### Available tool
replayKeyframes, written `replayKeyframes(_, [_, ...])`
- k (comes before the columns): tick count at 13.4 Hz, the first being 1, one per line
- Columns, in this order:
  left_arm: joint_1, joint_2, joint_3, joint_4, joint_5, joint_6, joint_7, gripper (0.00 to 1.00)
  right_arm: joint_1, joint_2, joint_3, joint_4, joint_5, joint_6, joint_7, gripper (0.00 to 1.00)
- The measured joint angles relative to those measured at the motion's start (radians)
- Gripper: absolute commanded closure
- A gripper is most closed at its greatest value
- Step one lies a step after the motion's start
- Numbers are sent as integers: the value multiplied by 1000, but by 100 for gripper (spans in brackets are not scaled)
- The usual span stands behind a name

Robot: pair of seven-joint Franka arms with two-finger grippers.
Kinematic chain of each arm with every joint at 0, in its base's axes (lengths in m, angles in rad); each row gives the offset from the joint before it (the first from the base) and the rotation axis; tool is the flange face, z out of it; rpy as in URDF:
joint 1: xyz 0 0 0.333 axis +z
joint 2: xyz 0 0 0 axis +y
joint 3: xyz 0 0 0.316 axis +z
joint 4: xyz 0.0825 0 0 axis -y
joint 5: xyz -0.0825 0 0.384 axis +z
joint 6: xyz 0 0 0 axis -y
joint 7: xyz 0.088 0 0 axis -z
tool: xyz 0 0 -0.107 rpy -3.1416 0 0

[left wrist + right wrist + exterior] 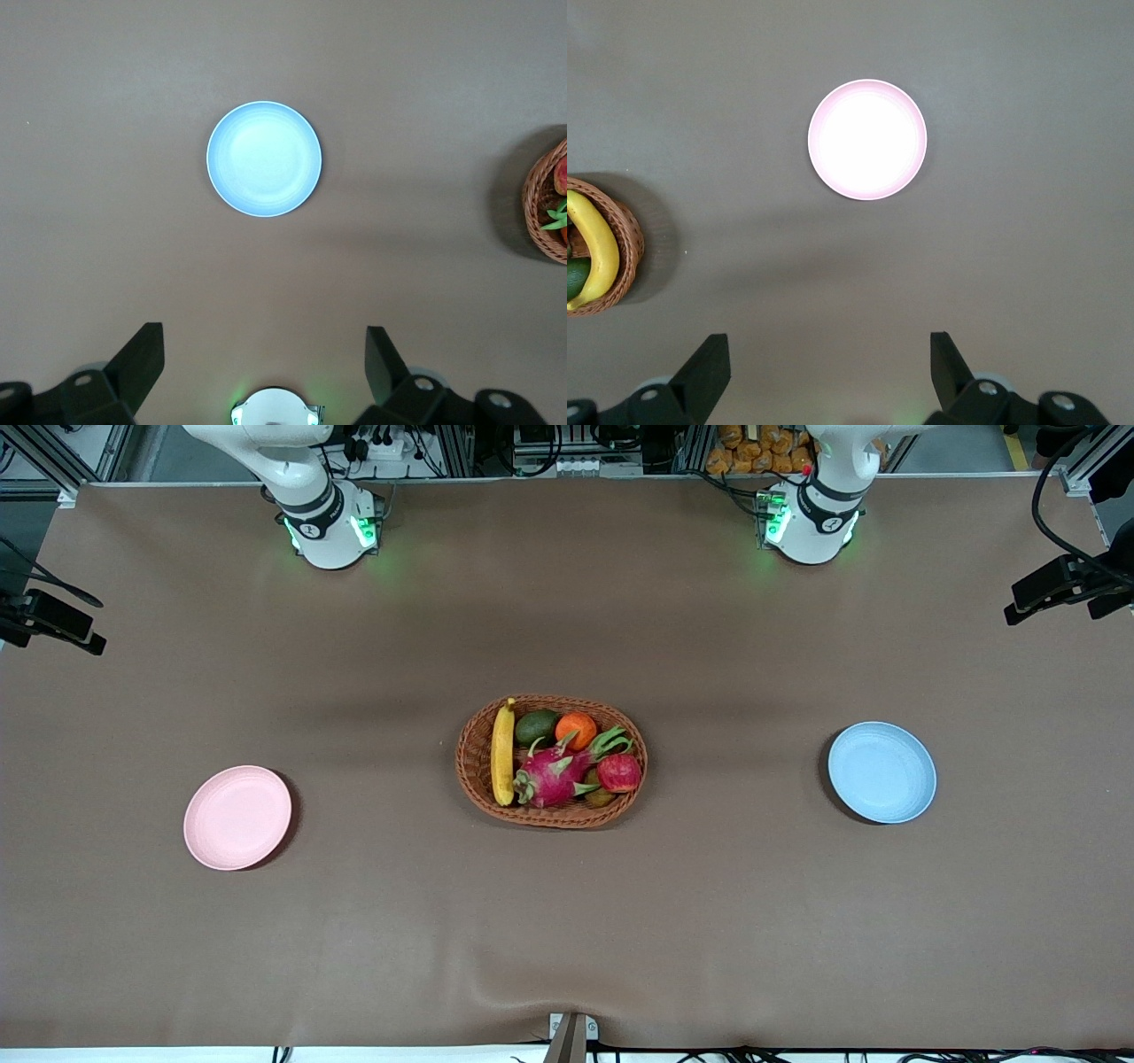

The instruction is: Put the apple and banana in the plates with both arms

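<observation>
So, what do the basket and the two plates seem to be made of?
The basket looks like woven wicker or rattan: brown, with a visible ribbed weave along its wall. The pink plate and the blue plate look like matte plastic or a similar composite: even pastel colour and faint concentric rings. The pictures do not settle the exact material.

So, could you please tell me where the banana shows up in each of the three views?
Front view: banana in the basket, at its edge toward the right arm's end.
Left wrist view: not visible; only a slice of basket shows.
Right wrist view: at the picture's edge, in the basket.
Shared landmark: the basket.
</observation>
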Motion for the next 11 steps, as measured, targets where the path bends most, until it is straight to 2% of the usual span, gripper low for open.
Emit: replayKeyframes(11, [2, 9, 0, -3, 3, -18, 25, 0, 3, 1, 1, 0, 0, 3, 0, 0])
